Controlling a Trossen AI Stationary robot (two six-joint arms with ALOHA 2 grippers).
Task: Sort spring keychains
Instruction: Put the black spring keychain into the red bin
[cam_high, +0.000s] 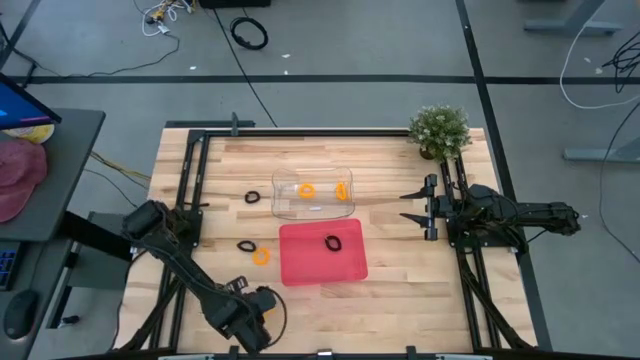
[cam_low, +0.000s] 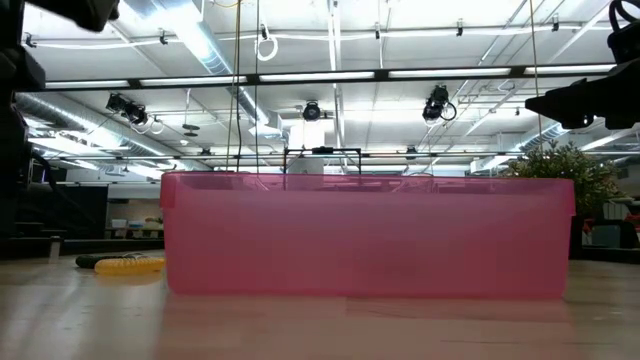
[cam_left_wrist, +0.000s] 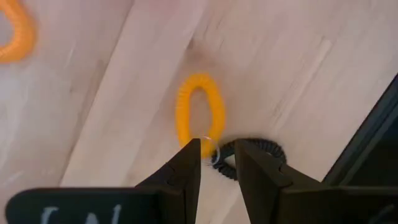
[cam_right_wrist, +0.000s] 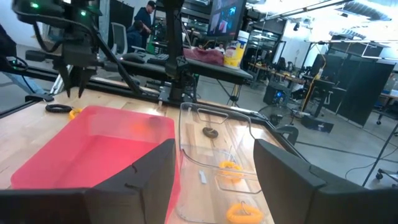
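Two orange keychains (cam_high: 307, 190) are seen in the clear tray (cam_high: 283, 205) at the middle of the table (cam_high: 400, 300), and one black keychain (cam_high: 332, 241) in the pink tray (cam_high: 300, 270) beside it. Five lie loose on the wood between the trays and the table's left edge. A black one (cam_high: 252, 197) is just beside the clear tray. A black one (cam_high: 246, 245) and an orange one (cam_high: 261, 256) are close together beside the pink tray.

The left gripper (cam_left_wrist: 217, 148) is held over another such pair nearer the table's front edge, its fingers narrowly parted with nothing between them. The tips are above the spot where the orange loop (cam_left_wrist: 199, 115) meets the black coil (cam_left_wrist: 252, 152). The right gripper (cam_high: 410, 205) is parked near the table's right edge, partly open and empty.

The keychains are judged to be very light, soft and springy, and likely to stretch, roll or skid on the smooth wood. A pinch across one side of the coiled cord is suggested, not around the whole loop. Because the two touch or nearly touch, the neighbour could be snagged and carried along.

No brand or label can be read. White marks on the left gripper's body are cut off and illegible.
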